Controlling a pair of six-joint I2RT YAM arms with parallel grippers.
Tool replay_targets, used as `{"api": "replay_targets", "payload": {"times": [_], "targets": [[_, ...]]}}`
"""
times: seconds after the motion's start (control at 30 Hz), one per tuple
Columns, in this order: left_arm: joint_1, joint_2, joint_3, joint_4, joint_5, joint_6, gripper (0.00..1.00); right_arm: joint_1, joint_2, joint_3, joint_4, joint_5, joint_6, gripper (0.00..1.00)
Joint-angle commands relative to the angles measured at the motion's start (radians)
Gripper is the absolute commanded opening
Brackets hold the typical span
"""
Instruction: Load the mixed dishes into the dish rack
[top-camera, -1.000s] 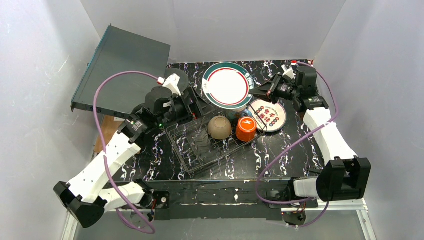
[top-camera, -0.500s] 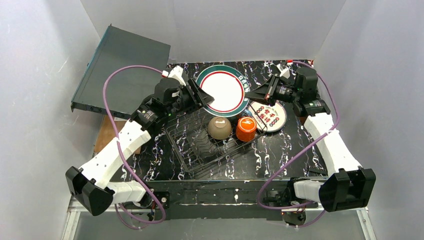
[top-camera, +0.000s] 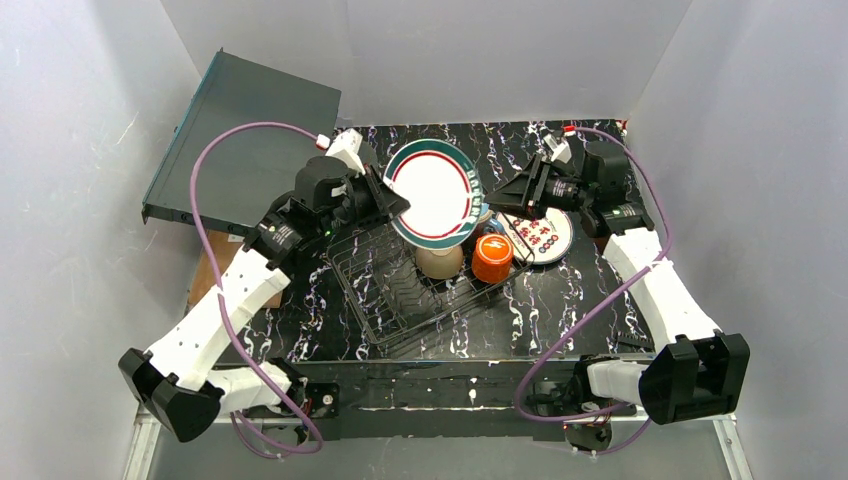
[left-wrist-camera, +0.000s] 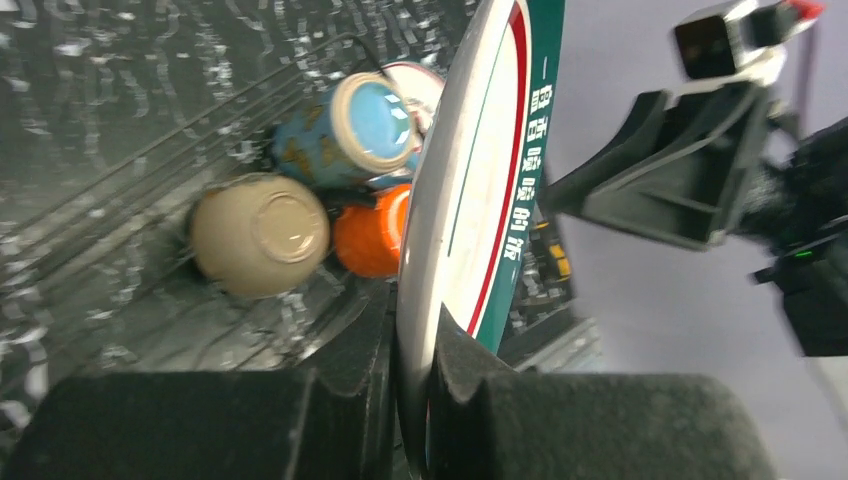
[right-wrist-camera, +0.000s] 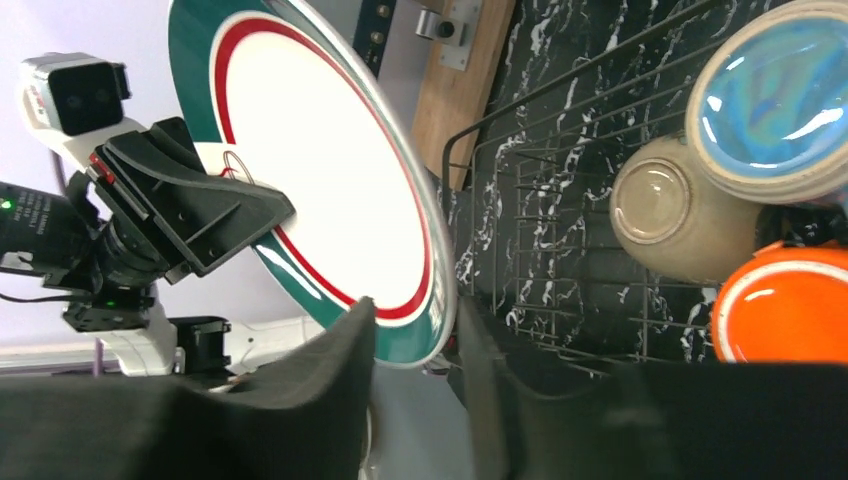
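The green-and-red rimmed plate (top-camera: 432, 192) hangs on edge above the back of the dish rack (top-camera: 400, 300). My left gripper (top-camera: 395, 205) is shut on its left rim; in the left wrist view the pads (left-wrist-camera: 365, 350) pinch the plate (left-wrist-camera: 470, 200). My right gripper (right-wrist-camera: 415, 310) is open, its fingers straddling the plate's right rim (right-wrist-camera: 320, 150) without pressing it. A cream bowl (top-camera: 438, 262) lies upside down in the rack with the orange cup (top-camera: 492, 258) beside it. The blue mug (right-wrist-camera: 775, 110) lies behind them. The red-patterned plate (top-camera: 545, 235) lies on the table to the right.
A flat grey-black box (top-camera: 250, 130) leans at the back left. A brown board (top-camera: 215, 262) sticks out at the table's left edge. White walls close in on three sides.
The left gripper came up and shut on the plate's left rim, and the right gripper opened. The plate has moved left and nearer, over the rack.
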Motion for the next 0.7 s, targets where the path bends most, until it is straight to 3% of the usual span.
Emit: {"api": "replay_targets", "payload": {"times": [0.0, 0.13, 0.4, 0.67], "targets": [[0.008, -0.052, 0.082, -0.156, -0.051, 0.250, 0.00, -0.005, -0.019, 0.050, -0.057, 0.037, -0.096, 0.54], [0.008, -0.019, 0.163, -0.282, -0.092, 0.446, 0.00, -0.005, 0.007, 0.065, -0.085, 0.029, -0.144, 0.78], [0.008, 0.111, 0.331, -0.474, -0.205, 0.794, 0.00, -0.004, 0.042, 0.074, -0.083, 0.012, -0.155, 0.84], [0.008, 0.138, 0.294, -0.456, -0.349, 1.065, 0.00, -0.005, 0.037, 0.103, -0.129, 0.055, -0.196, 0.87]]}}
